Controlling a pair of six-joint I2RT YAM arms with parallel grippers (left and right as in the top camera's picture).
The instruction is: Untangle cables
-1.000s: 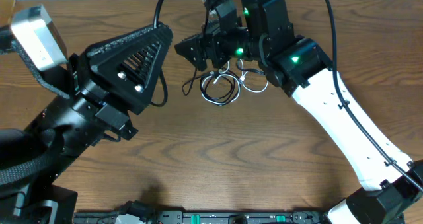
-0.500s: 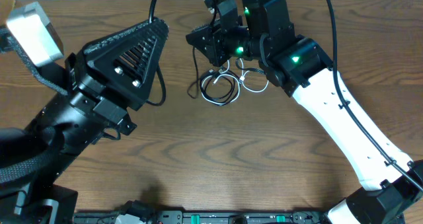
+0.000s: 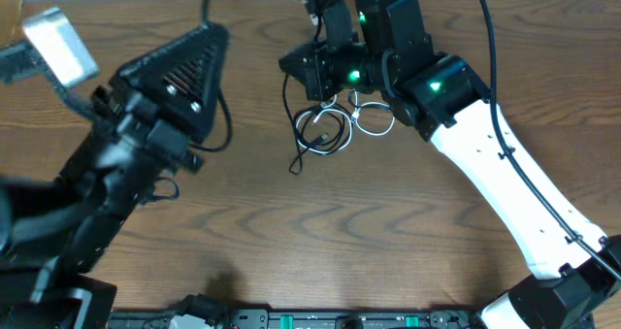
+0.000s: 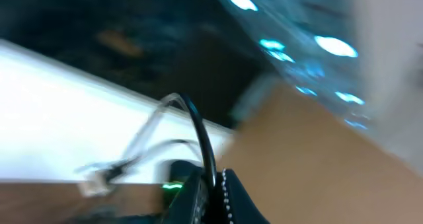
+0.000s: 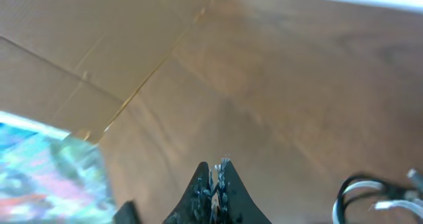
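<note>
item: cables point(image 3: 325, 125) lay upper centre of overhead frame | left gripper point(image 4: 213, 181) apparently pinched black cord point(image 4: 198, 128) | right gripper point(image 5: 215, 171) was clamped tight, catch unclear | you needed slow, level pulls apart

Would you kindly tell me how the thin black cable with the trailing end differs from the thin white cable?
Colour: the thin black cable is dark, the thin white cable pale. Pose: the black cable trails out of the bundle in a long strand with a free end; the white cable lies curled in small loops. Both are slim cords, the white one lying on the brown wooden table, the black one hanging from the right gripper.
</note>
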